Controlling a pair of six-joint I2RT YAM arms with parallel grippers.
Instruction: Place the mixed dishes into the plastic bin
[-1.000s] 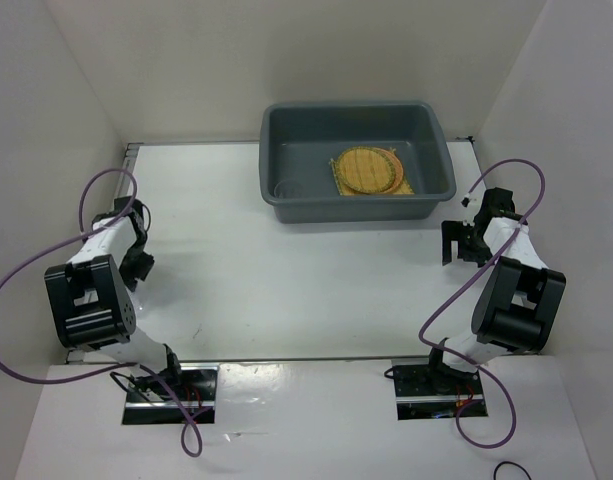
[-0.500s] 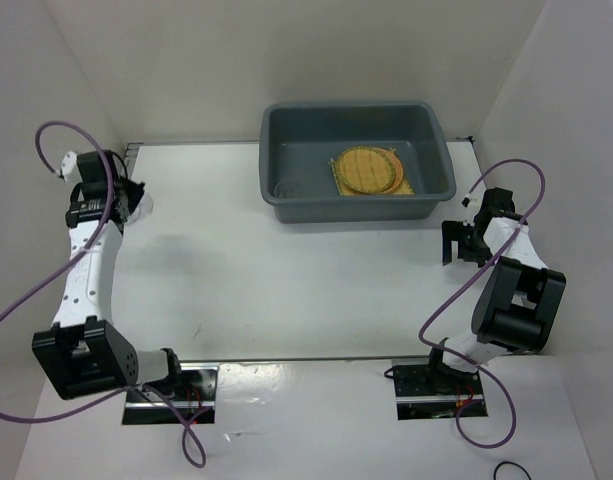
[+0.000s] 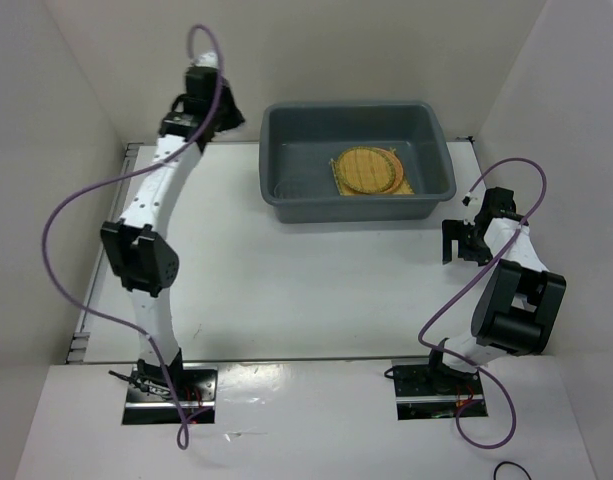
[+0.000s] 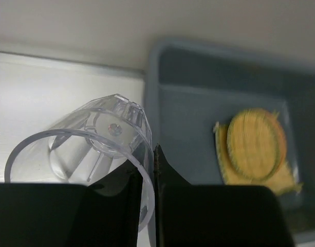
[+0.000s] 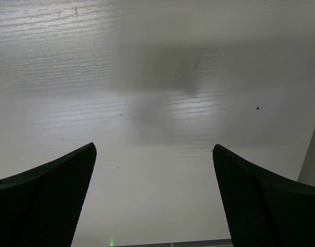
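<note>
The grey plastic bin stands at the back of the table. In it lies the square yellow woven mat with an orange-brown round disc on top. An orange rim shows at that disc's right edge. My left gripper is stretched out high beside the bin's far left corner. In the left wrist view it is shut on the rim of the clear glass cup, which lies tilted. The bin and the discs are to the cup's right. My right gripper is open and empty over bare table.
White walls close in the table on the left, back and right. A faint clear shape lies in the bin's near left corner. The right arm rests low by the right wall, near the bin's near right corner.
My left arm has swung from the near left side up along the left wall to the far back beside the bin, carrying the cup. The right arm has not moved.
</note>
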